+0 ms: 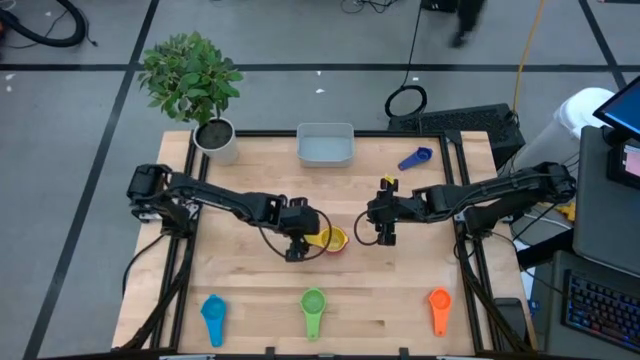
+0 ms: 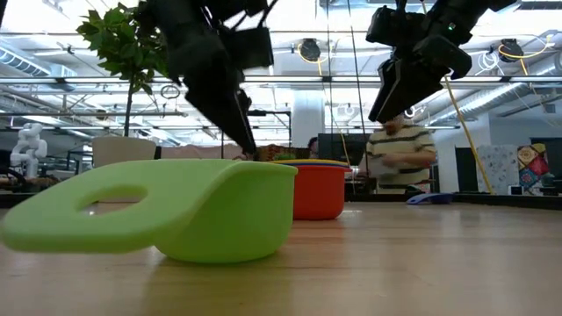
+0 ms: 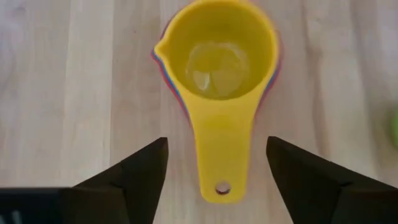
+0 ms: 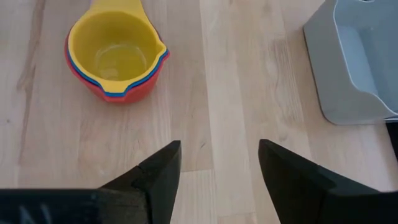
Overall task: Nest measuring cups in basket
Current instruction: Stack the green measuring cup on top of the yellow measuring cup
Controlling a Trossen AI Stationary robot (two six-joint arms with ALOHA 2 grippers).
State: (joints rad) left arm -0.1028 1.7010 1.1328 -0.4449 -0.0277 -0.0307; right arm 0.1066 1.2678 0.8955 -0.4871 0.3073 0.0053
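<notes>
Three cups are already stacked mid-counter: the yellow cup (image 1: 331, 238) sits inside a dark blue cup (image 4: 134, 86), which sits inside the red cup (image 4: 118, 93). You can see the blue and red rims peeking out under the yellow one in both wrist views.

The left end effector (image 1: 296, 243) is right over the yellow cup's handle, fingers (image 3: 130, 180) spread wide with the handle lying between them, not pinching anything. The right end effector (image 1: 386, 230) hovers just beside the stack on the other side, fingers (image 4: 155, 174) also spread apart and holding nothing, only bare wood between them.

The rest of the cups are scattered around. The light blue cup (image 1: 213, 314), green cup (image 1: 313, 305) and orange cup (image 1: 439, 305) are lined up along the near edge of the counter (image 1: 250, 290), well apart from each other. The green one fills the lower left of the low view, lying with its handle flat. The second dark blue cup (image 1: 416, 158) is off near the far right corner.

The basket (image 1: 325, 145) sits at the far edge in the middle, nothing in it as far as I can tell. A potted plant (image 1: 200, 90) stands on the far left corner. In the low view, a person in a striped shirt (image 2: 399, 158) shows behind the counter.
</notes>
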